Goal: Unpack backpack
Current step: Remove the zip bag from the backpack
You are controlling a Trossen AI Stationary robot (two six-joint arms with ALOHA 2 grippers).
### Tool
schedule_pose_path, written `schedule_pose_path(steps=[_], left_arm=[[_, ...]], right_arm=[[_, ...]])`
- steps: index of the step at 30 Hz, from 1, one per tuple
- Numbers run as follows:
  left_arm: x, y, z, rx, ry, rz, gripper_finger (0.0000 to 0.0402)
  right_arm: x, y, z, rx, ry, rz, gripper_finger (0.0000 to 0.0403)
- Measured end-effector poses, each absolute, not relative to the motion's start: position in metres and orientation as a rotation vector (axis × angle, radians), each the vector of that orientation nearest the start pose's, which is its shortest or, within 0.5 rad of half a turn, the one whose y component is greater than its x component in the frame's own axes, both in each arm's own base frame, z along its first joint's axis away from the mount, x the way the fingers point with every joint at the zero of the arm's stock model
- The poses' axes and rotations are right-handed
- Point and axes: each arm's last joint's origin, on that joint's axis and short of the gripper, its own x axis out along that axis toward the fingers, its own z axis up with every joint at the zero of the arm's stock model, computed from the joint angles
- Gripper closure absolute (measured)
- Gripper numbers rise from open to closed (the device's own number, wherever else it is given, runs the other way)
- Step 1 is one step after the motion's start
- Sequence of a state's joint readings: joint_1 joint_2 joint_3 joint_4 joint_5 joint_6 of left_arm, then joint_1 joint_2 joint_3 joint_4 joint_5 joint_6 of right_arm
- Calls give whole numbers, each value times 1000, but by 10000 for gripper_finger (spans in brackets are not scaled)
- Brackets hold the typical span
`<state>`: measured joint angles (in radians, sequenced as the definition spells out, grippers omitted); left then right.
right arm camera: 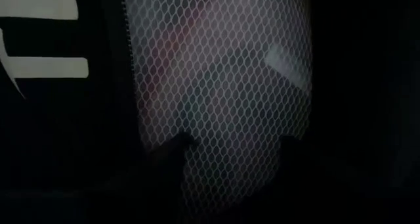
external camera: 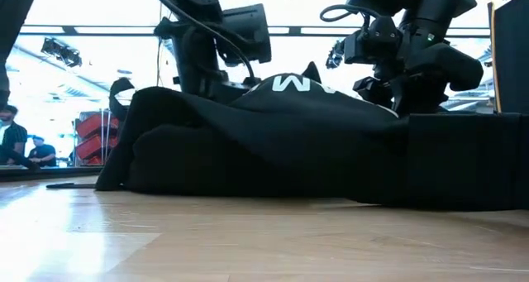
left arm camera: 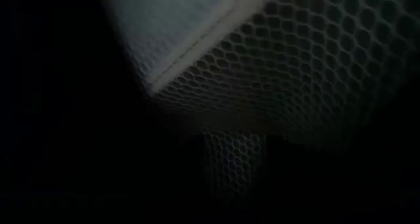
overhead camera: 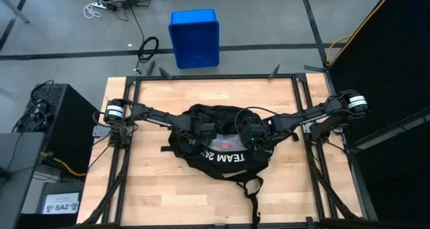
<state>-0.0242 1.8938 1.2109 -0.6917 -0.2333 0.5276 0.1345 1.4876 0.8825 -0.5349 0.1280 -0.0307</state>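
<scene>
Both grippers are buried in the backpack (overhead camera: 222,150), which lies at the middle of the wooden table (overhead camera: 148,189) with its white lettering turned toward the near edge. The left gripper (overhead camera: 203,136) is reached in from the left, low over the top of the bag, and the right gripper (overhead camera: 250,139) is reached in from the right, so that the two are brought near each other above the bag's opening.

From the left wrist, only a honeycomb mesh (left arm camera: 289,60) is seen, pressed close ahead of the gripper, with a pale shape behind it; the fingers themselves are lost in darkness, so whether they are released or clenched cannot be told. From the right wrist, the same kind of mesh (right arm camera: 216,86) is seen directly ahead, stretched over something pale with a reddish patch, and the white lettering (right arm camera: 46,40) is seen beside it. Dark finger shapes are seen against the lower mesh, but whether anything is grasped cannot be told.

A strap (overhead camera: 253,189) is trailed from the bag toward the near table edge. A blue crate (overhead camera: 194,37) is stood on the floor just beyond the table.
</scene>
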Motion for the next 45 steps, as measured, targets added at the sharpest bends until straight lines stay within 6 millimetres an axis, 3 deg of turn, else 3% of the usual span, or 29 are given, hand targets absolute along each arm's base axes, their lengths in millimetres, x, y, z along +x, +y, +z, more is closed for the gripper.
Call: schedule_pose_path(steps=[5, 10, 14, 19, 24, 31, 35, 40, 45], left_arm=[[356, -2, 138, 569, 1388, -194, 273], [360, -6, 137, 547, 1362, -212, 380], [363, -10, 142, 561, 1350, -209, 399], [372, -25, 166, 604, 1235, -191, 401], [379, -42, 207, 626, 1034, -189, 401], [369, -50, 243, 653, 960, -159, 401], [362, -48, 239, 643, 1038, -171, 401], [356, -46, 229, 624, 1076, -164, 401], [346, -43, 208, 592, 1155, -166, 401]], right_arm=[[274, 33, 190, -175, 1109, 25, 177], [274, 34, 190, -186, 1105, 32, 190], [276, 34, 191, -197, 1084, 39, 199], [278, 36, 192, -211, 1057, 53, 210], [283, 42, 195, -228, 988, 75, 219], [285, 54, 200, -264, 933, 120, 217], [280, 61, 207, -314, 1022, 96, 206], [262, 60, 216, -308, 1249, -71, 196], [247, 48, 199, -175, 1397, -134, 201]])
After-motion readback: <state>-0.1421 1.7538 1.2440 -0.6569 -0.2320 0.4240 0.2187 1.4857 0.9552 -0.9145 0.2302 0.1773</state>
